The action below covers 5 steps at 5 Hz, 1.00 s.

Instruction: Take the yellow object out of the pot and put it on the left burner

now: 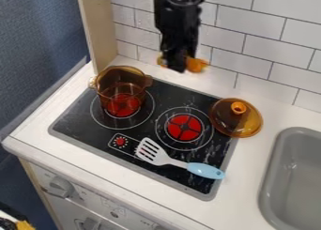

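Above the back edge of the stove, in front of the tiled wall, hangs the black gripper [178, 65], shut on a yellow-orange object [195, 65] that sticks out on both sides of it. The see-through brown pot [122, 79] stands uncovered on the left burner [105, 117], lower and to the left of the gripper. Red from the burner's centre shows through the pot's lower part.
The right burner [184, 127] has a red centre. Right of it lies an amber lid [220, 115] with an orange knob. A white and blue spatula [204, 170] rests across the stove's front. A grey sink [294, 177] is at the right, a beige panel [100, 27] behind the pot.
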{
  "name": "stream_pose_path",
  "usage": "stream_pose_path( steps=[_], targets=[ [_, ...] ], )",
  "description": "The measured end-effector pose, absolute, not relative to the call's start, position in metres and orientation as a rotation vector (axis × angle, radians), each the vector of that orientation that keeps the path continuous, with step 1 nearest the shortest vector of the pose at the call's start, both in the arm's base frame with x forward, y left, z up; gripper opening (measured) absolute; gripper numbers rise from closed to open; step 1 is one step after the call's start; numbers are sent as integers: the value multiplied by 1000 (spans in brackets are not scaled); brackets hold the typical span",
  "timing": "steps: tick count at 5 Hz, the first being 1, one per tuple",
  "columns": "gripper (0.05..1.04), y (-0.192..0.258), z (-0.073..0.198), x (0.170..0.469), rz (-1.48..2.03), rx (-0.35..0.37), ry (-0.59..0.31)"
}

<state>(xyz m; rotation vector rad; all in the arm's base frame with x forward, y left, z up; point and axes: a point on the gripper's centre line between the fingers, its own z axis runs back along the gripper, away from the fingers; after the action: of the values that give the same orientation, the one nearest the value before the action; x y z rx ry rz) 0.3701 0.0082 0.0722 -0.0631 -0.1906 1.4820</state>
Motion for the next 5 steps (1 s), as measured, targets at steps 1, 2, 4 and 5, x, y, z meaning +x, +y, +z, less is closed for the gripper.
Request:
stream_pose_path(
  steps=[1,2,4,5],
  targets=[
    [394,-11,43,365,1267,-22,-133],
    [394,-34,29,355,1140,-17,-118],
    [394,-70,4,343,1062,12,-85],
    [394,-72,-5,343,1069,48,-120]
  ],
)
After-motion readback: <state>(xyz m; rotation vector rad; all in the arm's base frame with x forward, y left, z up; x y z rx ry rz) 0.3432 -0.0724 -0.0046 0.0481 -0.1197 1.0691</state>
